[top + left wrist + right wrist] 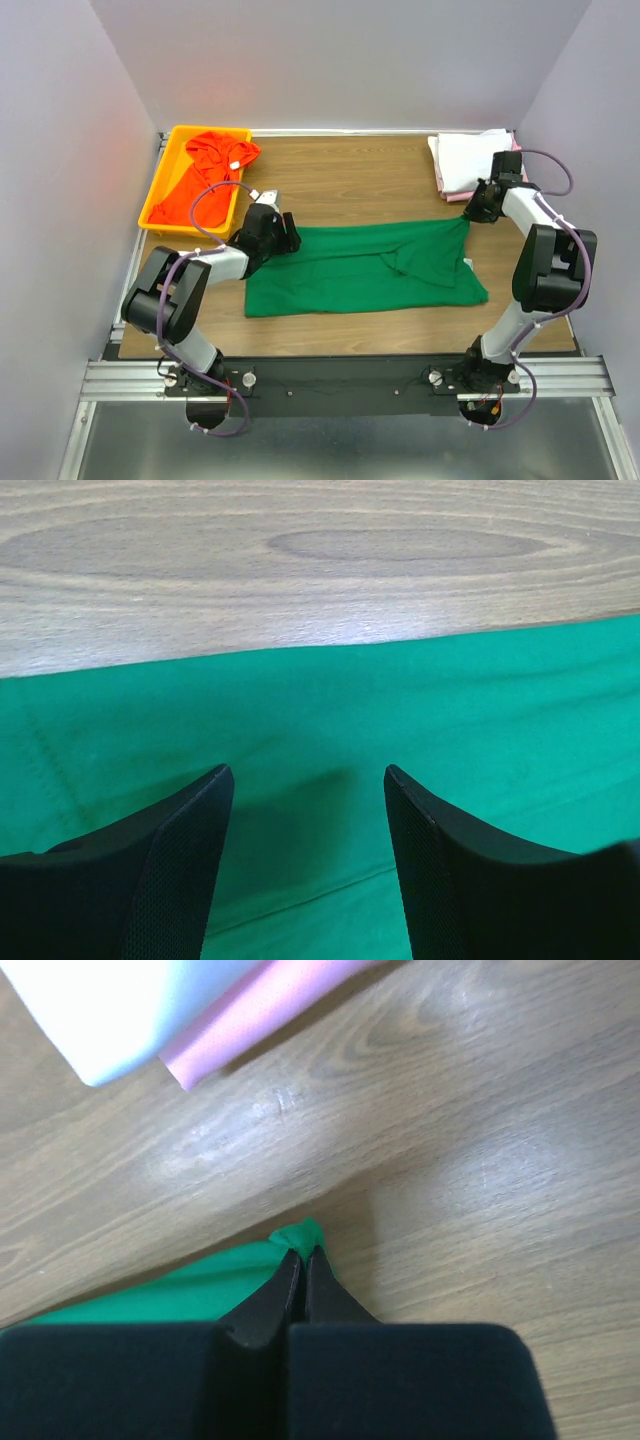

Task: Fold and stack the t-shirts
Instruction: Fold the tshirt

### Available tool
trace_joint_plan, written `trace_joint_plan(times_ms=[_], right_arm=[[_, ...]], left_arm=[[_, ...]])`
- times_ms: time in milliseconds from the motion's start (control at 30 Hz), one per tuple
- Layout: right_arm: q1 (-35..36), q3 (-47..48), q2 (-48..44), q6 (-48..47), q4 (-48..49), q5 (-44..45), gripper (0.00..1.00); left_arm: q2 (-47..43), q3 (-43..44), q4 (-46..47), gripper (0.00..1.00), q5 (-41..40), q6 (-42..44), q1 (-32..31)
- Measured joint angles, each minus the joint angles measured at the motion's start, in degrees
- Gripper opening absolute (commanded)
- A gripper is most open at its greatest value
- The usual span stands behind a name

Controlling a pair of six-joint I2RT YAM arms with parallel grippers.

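**A:** What is the right gripper doing?

**B:** The right gripper is clamped tight, jaws together. A small corner of the green t-shirt is pinched between the tips, and a bit of green peeks past them at mid-frame in the wrist view.

**A:** And the left?

**B:** The left gripper is partly open and holds nothing. Both fingers hang over green cloth, just short of the shirt's straight far edge. I cannot tell whether the tips touch the cloth.

**A:** Where does the shirt lie?

**B:** Seen from above, it lies in the middle of the table. It forms a wide band, with the left gripper at its upper left corner and the right gripper at its upper right. A flap overlaps right of centre.

**A:** What about the edges and room to move?

**B:** Bare wood runs across the upper middle of the frame, and a narrower strip lies below the shirt's lower hem. At upper right, the white t-shirt sits folded on the pink t-shirt, near the pinched corner but apart from it. At upper left, the yellow tray holds the crumpled orange-red t-shirt.
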Motion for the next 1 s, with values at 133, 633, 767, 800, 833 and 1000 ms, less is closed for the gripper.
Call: trace_joint_plan(times_ms=[133,633,767,800,833,1000], right_arm=[[-0.5,0.0,-2.4,0.4,0.1,-0.1,0.18],[-4.9,-0.1,-4.7,0.5,1.2,-1.3,0.44],[-4.9,-0.7,-4.5,0.5,1.7,-1.3,0.45],[-4.9,-1.0,-4.2,0.5,1.9,-1.2,0.46],[-4.9,-1.3,-4.0,0.5,2.1,-1.2,0.46],[-5.8,-3.6,-1.9,0.6,2.6,-0.8,0.45]], left_arm=[[-0.6,0.0,-1.0,0.7,-1.1,-0.2,0.0],[-2.5,1.5,-6.1,0.7,-3.8,-0.2,0.0],[-3.8,3.9,-7.2,0.7,-3.9,-0.2,-0.3],[-3.8,4.9,-7.3,0.7,-3.9,-0.2,-0.6],[-3.7,5.7,-7.3,0.7,-3.9,-0.2,-0.9],[-1.1,9.5,-7.0,0.7,-3.7,-0.2,-2.6]])
